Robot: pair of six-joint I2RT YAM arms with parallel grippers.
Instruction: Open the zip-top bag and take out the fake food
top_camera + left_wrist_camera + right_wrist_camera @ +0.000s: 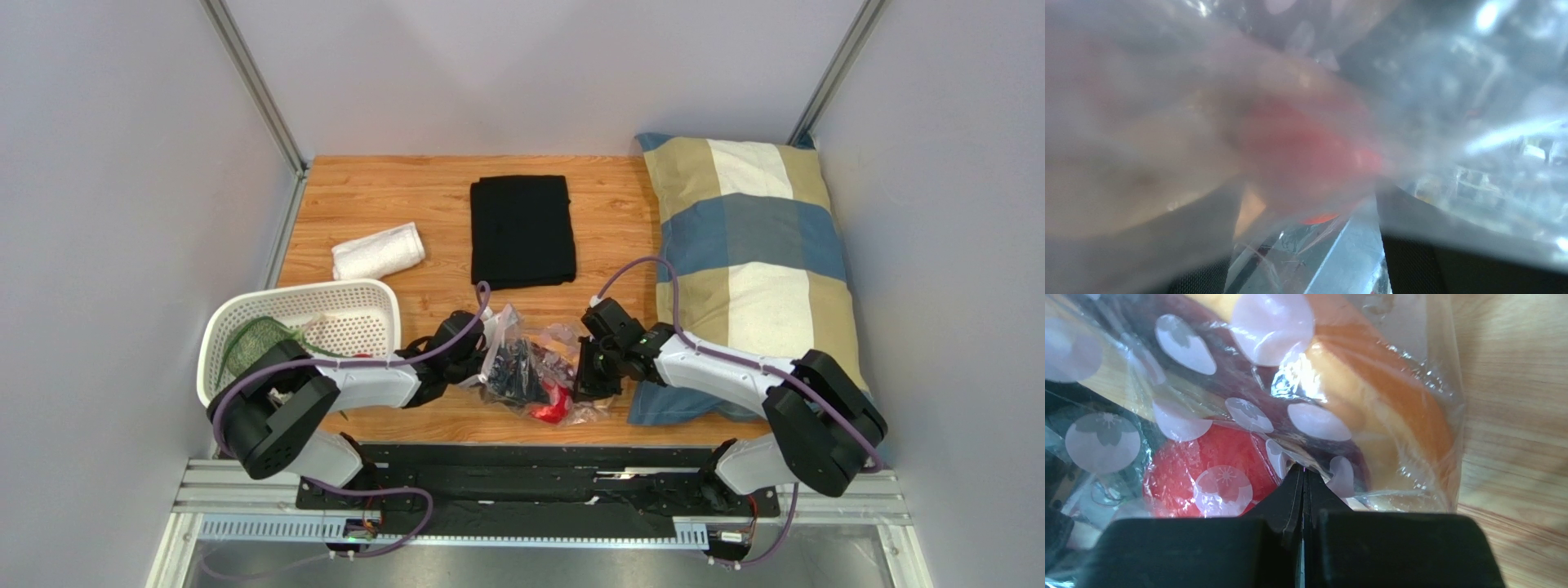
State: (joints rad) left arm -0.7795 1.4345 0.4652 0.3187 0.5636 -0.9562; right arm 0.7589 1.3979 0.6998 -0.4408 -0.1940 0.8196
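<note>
Place: a robot test booth — lab kit around one small table.
Walls: plain grey panels (123, 184) on three sides, metal posts (253, 80) at the back corners.
Table: wood top (368, 196), boxed in by the panels.
Rig: left arm (356, 382) and right arm (724, 368) bolted to a black plate (528, 466) on a metal rail (233, 496), purple cables (632, 270) looping off them.
Props: pillow (754, 233), black cloth (523, 230), towel (378, 251), basket (307, 290) — household goods on the table.
</note>
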